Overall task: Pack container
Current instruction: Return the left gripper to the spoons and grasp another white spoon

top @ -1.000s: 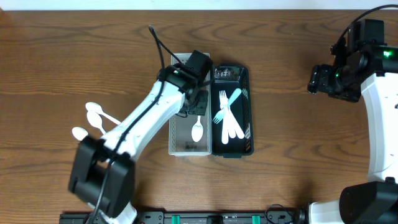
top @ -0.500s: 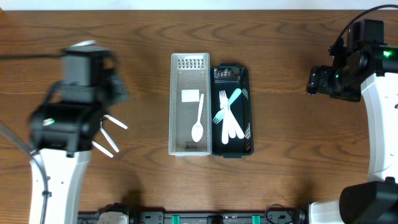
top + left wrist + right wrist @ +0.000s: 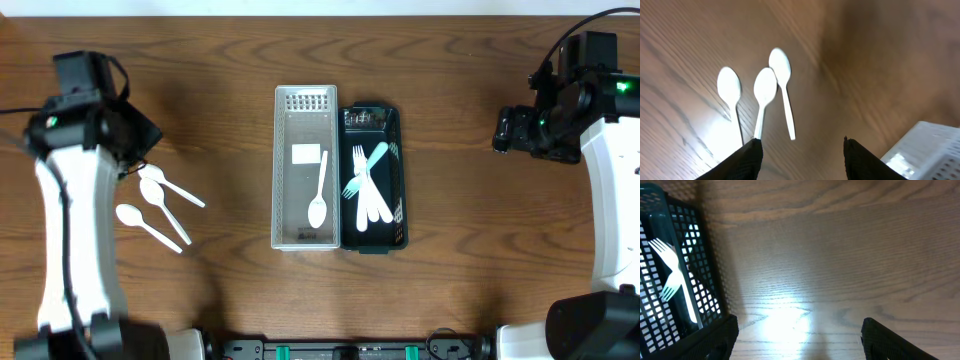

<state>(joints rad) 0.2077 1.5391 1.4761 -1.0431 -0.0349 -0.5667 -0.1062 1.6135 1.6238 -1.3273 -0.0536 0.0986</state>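
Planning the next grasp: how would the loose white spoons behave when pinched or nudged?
The white spoons look thin and plastic, so probably light and slightly flexible. Lying flat on the table, they would likely slide or pivot, not roll.

White arms (image 3: pixel 70 230), black grippers (image 3: pixel 801 157), black cables (image 3: pixel 560 45).

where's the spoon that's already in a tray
In the overhead view, the white spoon lies inside the grey tray near the centre of the frame, bowl toward the robot, just left of the black tray holding the forks.
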